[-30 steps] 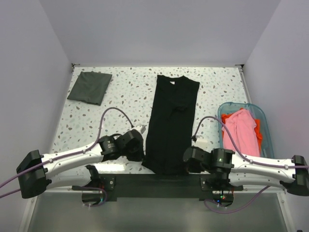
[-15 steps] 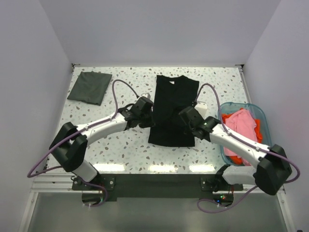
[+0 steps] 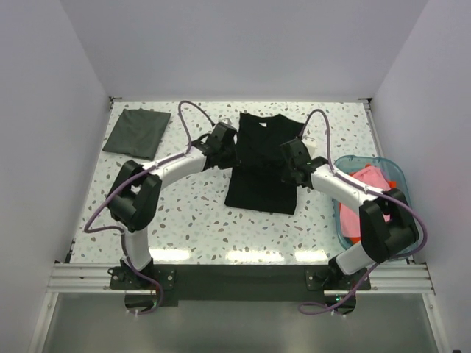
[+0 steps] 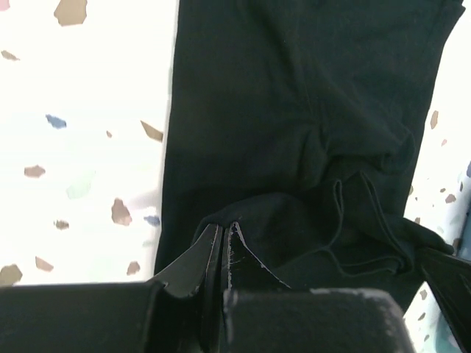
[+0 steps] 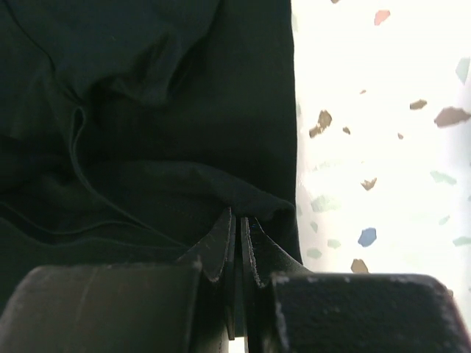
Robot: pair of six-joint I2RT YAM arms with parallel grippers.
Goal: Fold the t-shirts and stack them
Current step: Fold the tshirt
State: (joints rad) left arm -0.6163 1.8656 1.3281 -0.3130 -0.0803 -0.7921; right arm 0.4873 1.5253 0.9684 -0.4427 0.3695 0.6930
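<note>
While black tee (image 3: 261, 184) lies mid-tbl, grey tee (image 3: 137, 132), bin (image 3: 379, 159) flank it.

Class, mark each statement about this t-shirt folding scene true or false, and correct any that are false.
1. The left claw and the right claw are both shut on the large black cloth t-shirt. True.
2. The dark grey square-folded t-shirt lies on the black one. False: it lies apart, at the far left corner of the speckled white table.
3. The pink t-shirt sits in the clear blue plastic bin. True.
4. The black t-shirt lies flat at full length. False: its pinched edge is doubled over the body.
</note>
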